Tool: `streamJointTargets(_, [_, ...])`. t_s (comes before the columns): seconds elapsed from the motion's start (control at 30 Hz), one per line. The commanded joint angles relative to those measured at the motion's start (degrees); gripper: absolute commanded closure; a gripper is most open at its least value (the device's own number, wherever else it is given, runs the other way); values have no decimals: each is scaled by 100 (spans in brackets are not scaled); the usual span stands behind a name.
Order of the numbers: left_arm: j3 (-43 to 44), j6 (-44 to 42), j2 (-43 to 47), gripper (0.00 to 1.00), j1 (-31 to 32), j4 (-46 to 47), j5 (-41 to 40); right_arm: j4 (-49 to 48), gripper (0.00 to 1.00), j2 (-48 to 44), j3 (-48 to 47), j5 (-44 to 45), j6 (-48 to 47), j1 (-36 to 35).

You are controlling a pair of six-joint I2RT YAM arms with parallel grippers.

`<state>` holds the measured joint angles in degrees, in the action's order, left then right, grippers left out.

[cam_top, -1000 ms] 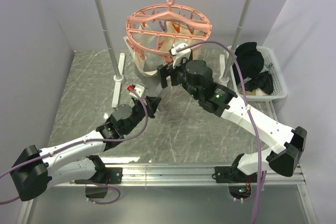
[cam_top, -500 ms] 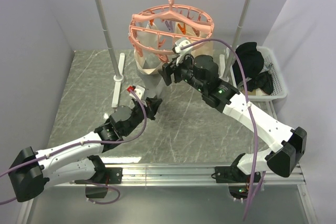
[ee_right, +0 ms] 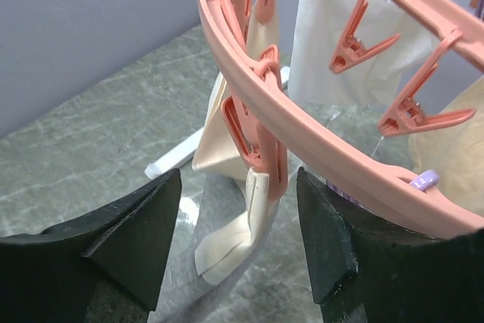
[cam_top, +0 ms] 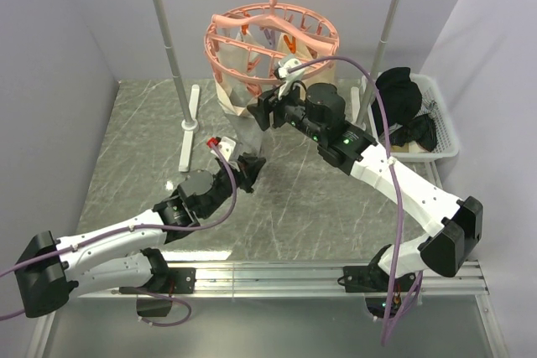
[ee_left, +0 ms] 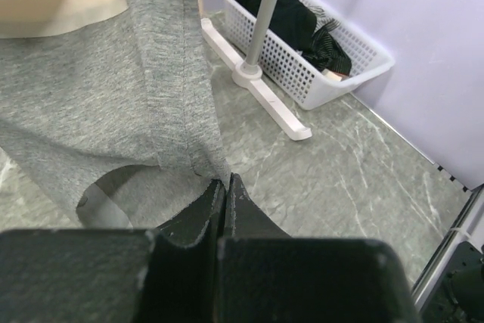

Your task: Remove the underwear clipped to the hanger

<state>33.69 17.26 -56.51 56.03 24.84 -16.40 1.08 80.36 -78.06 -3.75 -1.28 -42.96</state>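
While the right gripper [ee_right: 238, 187] is at the hanger [ee_right: 310, 141], spread wide around a clip [ee_right: 261, 122], the left gripper [ee_left: 224, 187] seems clamped on grey underwear [ee_left: 113, 111] at the hanger's seven o'clock.

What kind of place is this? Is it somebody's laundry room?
Probably a robot test booth, not a home: plain walls, two robot arms bolted to a table, with underwear clipped to a pink hanger and a white basket nearby.
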Motion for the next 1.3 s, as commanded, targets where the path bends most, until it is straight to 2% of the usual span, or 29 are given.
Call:
streamJointTargets(0.0, [234, -12, -70, 99, 110, 214, -56, -635, 31, -20, -122, 32, 119, 25])
streamJointTargets(0.17, [287, -12, -176, 99, 215, 302, -82, -785, 20, 24, -113, 339, 58, -55])
streamJointTargets(0.3, [357, -38, -246, 99, 312, 337, -126, -785, 20, 129, -148, 734, -100, -116])
streamJointTargets(0.5, [428, -100, -299, 99, 417, 337, -188, -899, 20, 164, -33, 682, -127, -151])
streamJointTargets(1.03, [489, -117, -317, 99, 558, 425, -214, -1031, 31, 77, 28, 1175, -22, -678])
streamJointTargets(1.27, [498, -108, -264, 98, 637, 443, -196, -671, 32, 454, -560, 1807, -136, -687])
